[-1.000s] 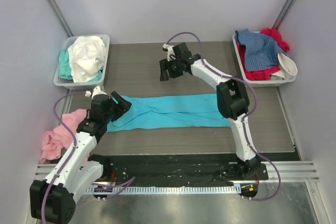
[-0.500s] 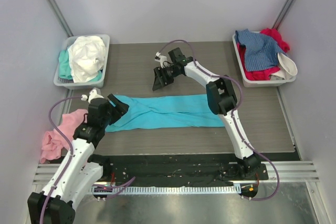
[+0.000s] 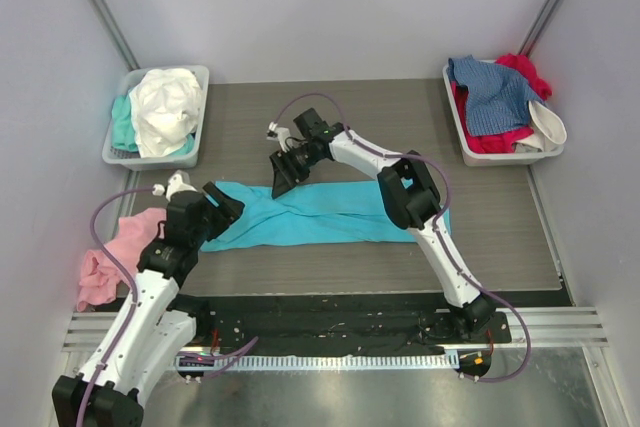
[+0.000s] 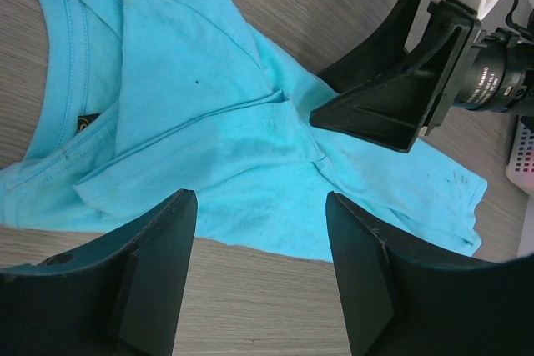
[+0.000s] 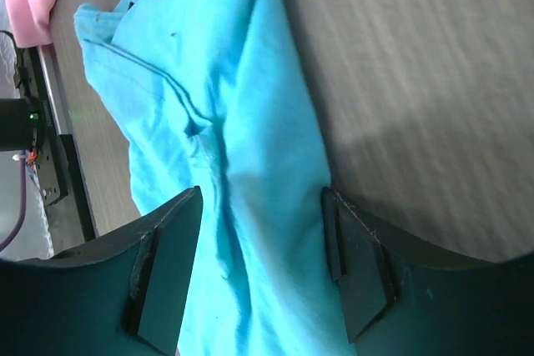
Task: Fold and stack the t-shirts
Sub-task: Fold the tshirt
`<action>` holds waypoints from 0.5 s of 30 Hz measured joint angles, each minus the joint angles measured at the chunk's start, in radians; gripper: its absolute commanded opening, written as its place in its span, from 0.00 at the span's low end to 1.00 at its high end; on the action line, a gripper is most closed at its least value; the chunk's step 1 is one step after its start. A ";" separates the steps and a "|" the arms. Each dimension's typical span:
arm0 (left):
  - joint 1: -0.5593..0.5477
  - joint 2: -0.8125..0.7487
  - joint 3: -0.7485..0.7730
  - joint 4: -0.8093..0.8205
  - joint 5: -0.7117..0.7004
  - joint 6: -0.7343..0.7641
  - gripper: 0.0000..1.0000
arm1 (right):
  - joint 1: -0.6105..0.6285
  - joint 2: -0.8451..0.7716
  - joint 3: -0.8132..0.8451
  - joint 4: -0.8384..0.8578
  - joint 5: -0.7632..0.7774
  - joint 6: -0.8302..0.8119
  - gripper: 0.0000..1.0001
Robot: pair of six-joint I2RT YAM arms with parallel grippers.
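Note:
A bright turquoise t-shirt (image 3: pixel 320 212) lies folded lengthwise into a long strip across the middle of the table; it also shows in the left wrist view (image 4: pixel 209 131) and the right wrist view (image 5: pixel 250 156). My left gripper (image 3: pixel 225 205) is open and empty over the strip's left end, near the neck (image 4: pixel 67 47). My right gripper (image 3: pixel 280 184) is open and empty, its jaws astride the strip's far edge left of centre. It appears in the left wrist view (image 4: pixel 392 97). A pink t-shirt (image 3: pixel 115 252) lies bunched at the left.
A grey tray (image 3: pixel 125 82) at the back left holds white (image 3: pixel 165 107) and mint shirts. A tray (image 3: pixel 548 155) at the back right holds denim-blue (image 3: pixel 495 97), red and white shirts. A black strip and metal rail run along the near edge.
My right gripper swung left and nearer, from behind the shirt down onto the strip's far edge. My left gripper shifted slightly nearer. The shirt has barely moved.

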 measured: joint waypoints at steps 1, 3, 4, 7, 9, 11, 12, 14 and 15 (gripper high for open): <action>0.000 -0.005 0.000 -0.003 0.000 0.000 0.68 | 0.006 0.000 0.000 -0.002 0.000 0.000 0.66; 0.000 -0.016 -0.002 -0.012 -0.001 0.000 0.67 | 0.016 0.001 0.006 -0.011 0.003 0.000 0.60; 0.000 -0.022 -0.003 -0.015 -0.003 0.000 0.67 | 0.019 0.003 0.010 -0.015 0.006 -0.002 0.43; 0.000 -0.036 -0.008 -0.022 -0.009 0.000 0.67 | 0.023 0.023 0.032 -0.034 0.021 -0.006 0.07; 0.000 -0.043 -0.010 -0.028 -0.013 0.000 0.67 | 0.023 0.049 0.048 -0.047 0.020 -0.002 0.01; 0.000 -0.046 -0.011 -0.031 -0.017 0.000 0.67 | 0.023 0.067 0.073 -0.062 0.011 0.016 0.01; 0.000 -0.046 -0.011 -0.033 -0.019 0.000 0.67 | 0.021 0.076 0.090 -0.071 0.010 0.025 0.01; 0.000 -0.047 -0.011 -0.036 -0.021 0.000 0.67 | 0.019 0.089 0.111 -0.073 0.011 0.047 0.01; 0.000 -0.047 -0.011 -0.037 -0.023 0.000 0.67 | 0.016 0.092 0.116 -0.069 0.017 0.064 0.01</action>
